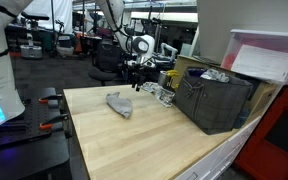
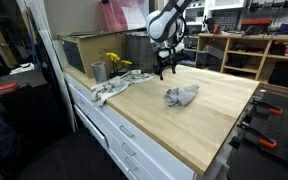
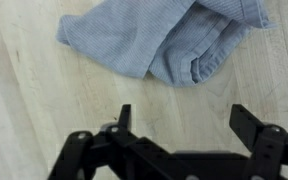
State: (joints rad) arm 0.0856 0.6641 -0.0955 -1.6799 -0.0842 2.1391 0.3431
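- The jaws stand wide apart and empty. They hang above the bench (image 1: pixel 144 145), a little short of the grey cloth (image 1: pixel 120 104).
- The cloth lies crumpled and partly folded near the middle of the bench, well apart from everything else. In the wrist view the cloth (image 3: pixel 159 35) is ahead of the fingertips (image 3: pixel 124 112), not between them.
- My main worry is the offset. If I drop straight down from here, I think the jaws would meet bare wood beside the cloth and scrape it.
- The cloth looks limp and layered. A shallow pinch could catch only the top fold, which would then open out or slide free.
- The wood looks smooth, so a nudge from one fingertip might push the cloth along instead of trapping it.
- The dark crate (image 1: pixel 216 100) and the clutter (image 1: pixel 159 90) next to it sit close to the arm. A careless swing that way could clip them.
- The bench top is pale butcher-block over white drawers (image 2: pixel 124 140). A metal cup (image 2: pixel 98 71) and a second rag (image 2: pixel 109 88) sit at the far edge.
- The room is a workshop with shelving (image 2: pixel 254 50) behind and red clamps (image 1: pixel 49 100) at one end of the bench.
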